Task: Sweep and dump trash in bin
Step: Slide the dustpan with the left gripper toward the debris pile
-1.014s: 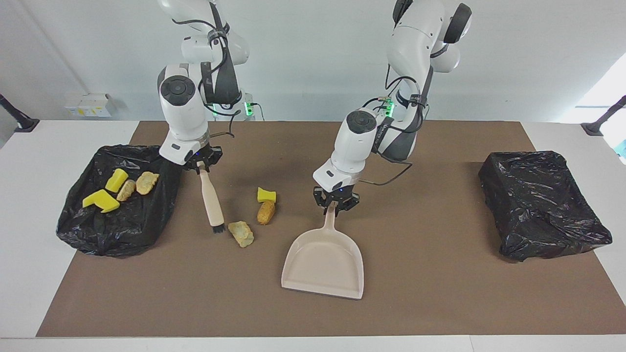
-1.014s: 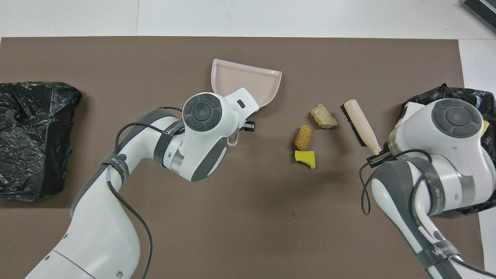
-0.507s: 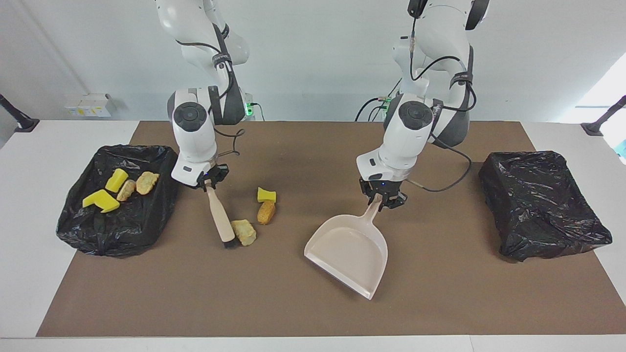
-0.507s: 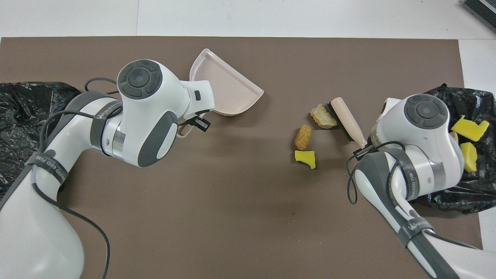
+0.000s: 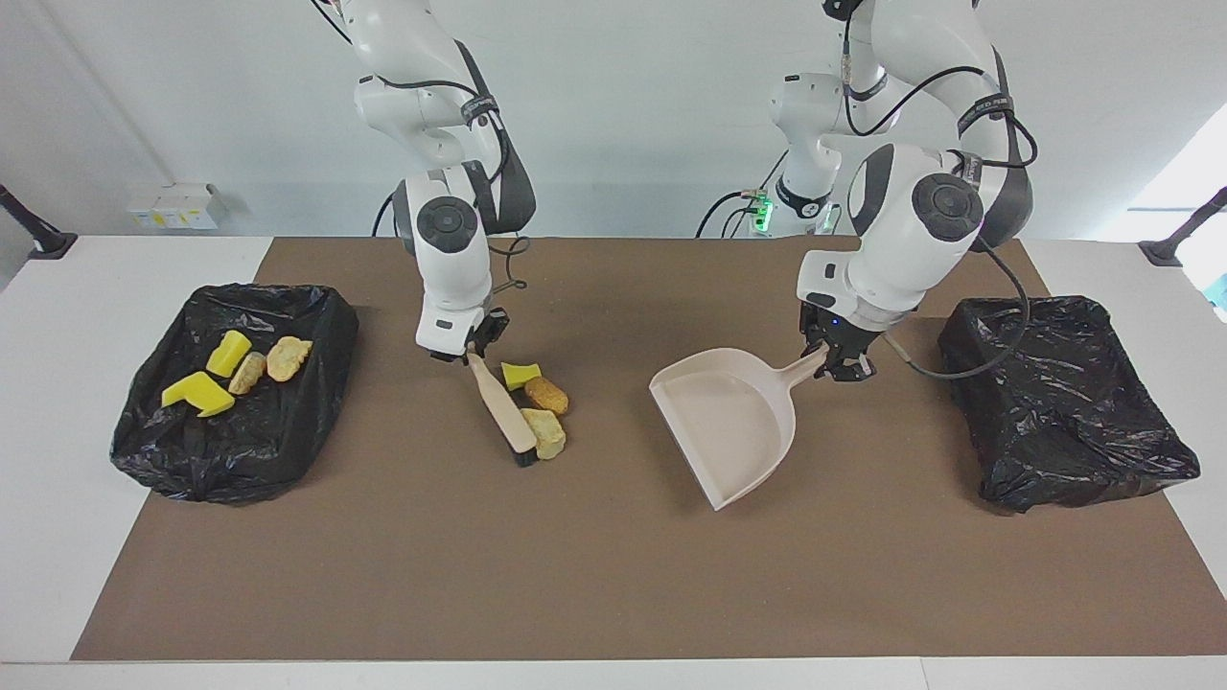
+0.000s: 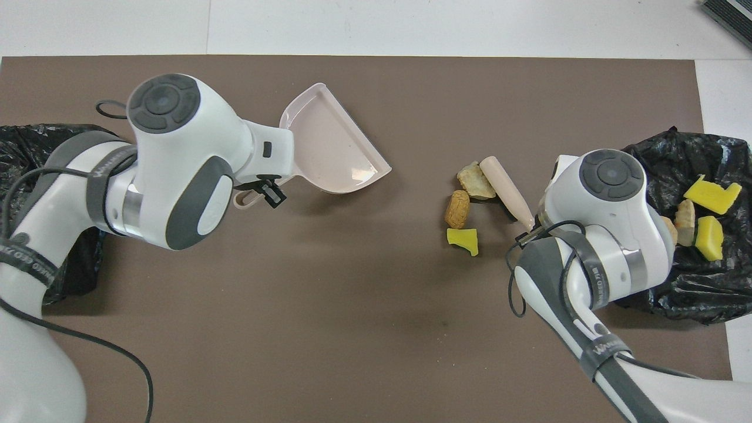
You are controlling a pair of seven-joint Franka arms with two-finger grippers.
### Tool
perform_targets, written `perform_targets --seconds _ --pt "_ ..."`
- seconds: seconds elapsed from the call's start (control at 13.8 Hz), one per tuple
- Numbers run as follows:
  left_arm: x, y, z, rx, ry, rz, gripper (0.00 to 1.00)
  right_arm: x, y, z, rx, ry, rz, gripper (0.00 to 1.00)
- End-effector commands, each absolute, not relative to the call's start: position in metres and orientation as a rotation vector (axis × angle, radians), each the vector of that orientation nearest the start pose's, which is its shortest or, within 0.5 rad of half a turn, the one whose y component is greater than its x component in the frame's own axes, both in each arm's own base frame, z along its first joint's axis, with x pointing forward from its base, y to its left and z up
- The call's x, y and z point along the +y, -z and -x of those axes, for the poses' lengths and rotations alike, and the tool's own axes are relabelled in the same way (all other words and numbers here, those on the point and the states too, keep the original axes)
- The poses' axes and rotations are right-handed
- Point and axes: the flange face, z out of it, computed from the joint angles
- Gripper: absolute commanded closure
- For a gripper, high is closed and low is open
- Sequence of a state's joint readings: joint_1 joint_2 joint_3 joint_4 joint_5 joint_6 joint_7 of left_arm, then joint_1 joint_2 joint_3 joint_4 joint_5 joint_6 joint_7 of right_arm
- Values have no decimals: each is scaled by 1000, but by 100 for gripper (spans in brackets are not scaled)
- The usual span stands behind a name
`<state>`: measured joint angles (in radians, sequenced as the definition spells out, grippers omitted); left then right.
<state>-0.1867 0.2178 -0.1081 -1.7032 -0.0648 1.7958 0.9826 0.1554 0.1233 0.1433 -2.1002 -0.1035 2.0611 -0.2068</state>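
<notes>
The 3 small yellow-sponge and tan bread-like trash bits (image 5: 537,407) at frame centre look light and soft, best swept; the right hand (image 5: 472,353) grips the beige black-bristled brush (image 5: 503,412), and the left hand (image 5: 832,362) clamps the beige plastic dustpan (image 5: 733,422) by its handle.

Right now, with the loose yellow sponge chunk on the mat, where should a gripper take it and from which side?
Take the yellow sponge chunk from straight above, pinching its two ends along the table's length. It lies flat, and the tan lump sits close against its farther side, with the brush in the right gripper just beside.

beige dustpan (image 5: 733,426), black bin bags (image 5: 1059,398), brown mat (image 5: 613,575)
</notes>
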Motion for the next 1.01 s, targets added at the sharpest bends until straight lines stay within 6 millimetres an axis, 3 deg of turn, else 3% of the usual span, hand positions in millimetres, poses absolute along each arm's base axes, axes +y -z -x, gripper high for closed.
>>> perform_targets --seconds 0.0,0.22,0.36,0.51,0.58,0.72,0.8,0.94 --pt "-172 -435 -536 2038 -163 2553 100 157 -356 -516 -891 -249 3062 100" --pt "-177 -418 -521 2016 -116 2547 100 141 -378 -527 -766 -257 3080 100" --pt "-189 -407 -514 2010 -96 2546 100 123 -398 -523 -531 -279 3145 100" --pt "-201 -400 -511 1955 -52 2570 100 122 -393 -506 -214 -275 3211 100" --pt "-215 -396 -506 1964 -49 2563 100 123 -392 -500 -125 -277 3224 100" --pt "-219 -388 -503 1950 -37 2569 100 122 -381 -475 25 -232 3234 100" --pt "-215 -387 -504 1938 -38 2580 100 123 -373 -465 36 -213 3235 100" --pt "-214 -384 -504 1920 -29 2642 100 131 -365 -465 19 -193 3232 100"
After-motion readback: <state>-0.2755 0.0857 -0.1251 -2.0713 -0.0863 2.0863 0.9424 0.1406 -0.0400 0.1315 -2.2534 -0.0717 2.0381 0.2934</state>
